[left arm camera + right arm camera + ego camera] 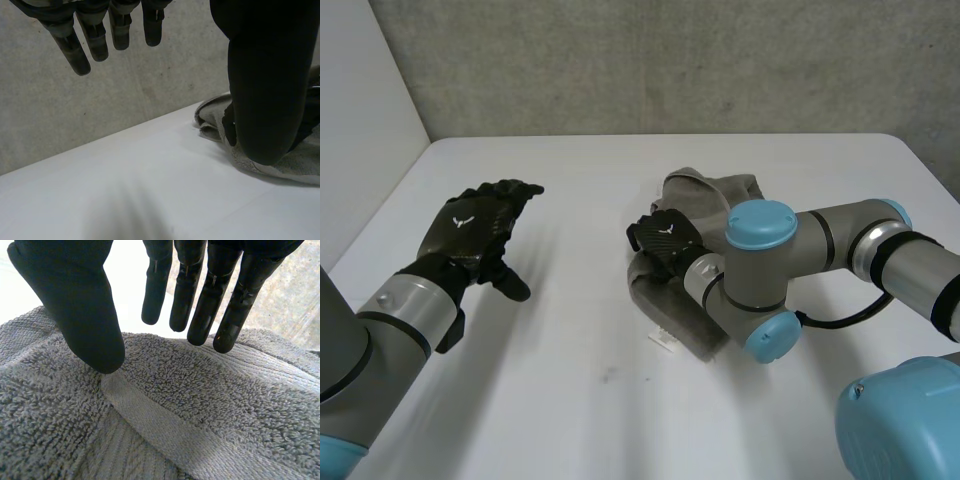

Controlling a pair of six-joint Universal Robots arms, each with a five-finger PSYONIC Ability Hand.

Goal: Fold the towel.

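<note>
A grey terry towel (715, 195) lies bunched and partly folded on the white table (580, 400), right of the middle. My right hand (665, 238) rests over its left part. In the right wrist view that hand (85, 305) has its fingers (200, 305) straight above the towel (175, 405), and its thumb tip touches the pile beside a flat woven band (150, 425); no cloth is pinched. My left hand (470, 235) hovers over bare table at the left, open. In the left wrist view its fingers (95, 40) are spread, with the towel (300, 162) beyond its thumb.
A small white label (663, 340) sticks out from the towel's near edge. The right arm's wrist joint (760, 270) hangs over the towel's near right part. A grey wall (670, 60) stands behind the table's far edge.
</note>
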